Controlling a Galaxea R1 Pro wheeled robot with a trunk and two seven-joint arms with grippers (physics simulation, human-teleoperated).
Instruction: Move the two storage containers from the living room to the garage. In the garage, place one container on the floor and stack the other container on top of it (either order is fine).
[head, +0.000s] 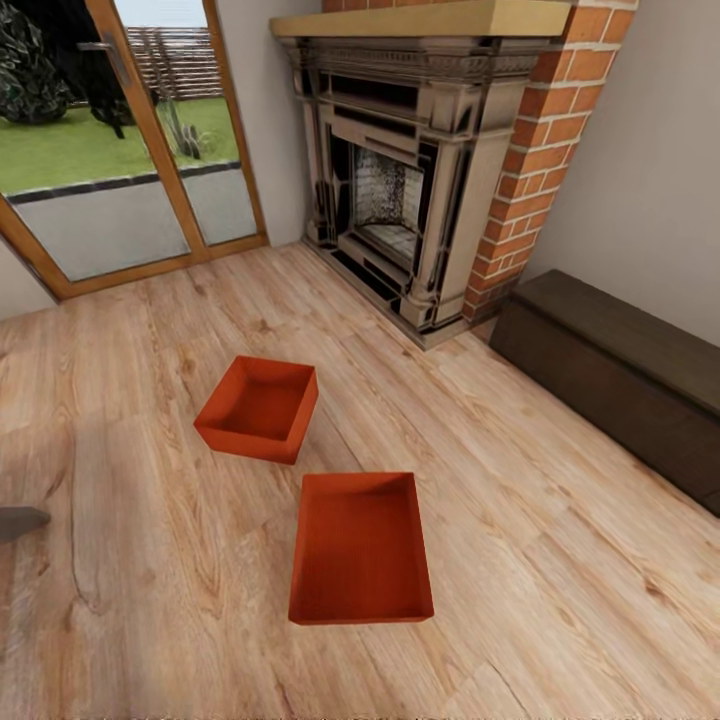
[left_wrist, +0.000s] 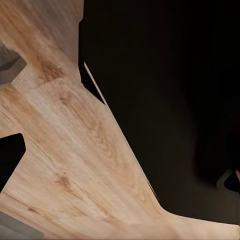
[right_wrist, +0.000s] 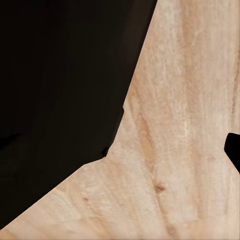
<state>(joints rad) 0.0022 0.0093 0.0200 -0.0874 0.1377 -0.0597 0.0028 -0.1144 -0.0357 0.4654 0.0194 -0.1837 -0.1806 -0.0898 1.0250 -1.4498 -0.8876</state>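
Two storage containers lie on the light wood-plank floor (head: 560, 590) of the living room, in front of the fireplace (head: 400, 190), and both are untouched. I take the fireplace as the landmark and go from left to right.

Far to the left of it are the glass doors (head: 130, 150), which look onto grass. The first container (head: 258, 408) sits on the planks in front of the fireplace, a little to its left, and it is turned at an angle, one corner towards the robot. The second container (head: 360, 548) is further from the fireplace, closer to the robot and almost straight before it; its long axis runs from the robot towards the fireplace. The two are near each other but apart. To the right of the fireplace, along the wall, stands the dark brown low bench (head: 625, 375).

Both wrist views look down on bare planks beside a dark body of the robot, and no container is in them. I cannot tell how wide the fingers of either arm stand, and nothing is seen held.

In my judgement the second container is the nearer one and lies between the two arms, slightly to the right. The arms are not yet over it, so an approach and a reach down come first.
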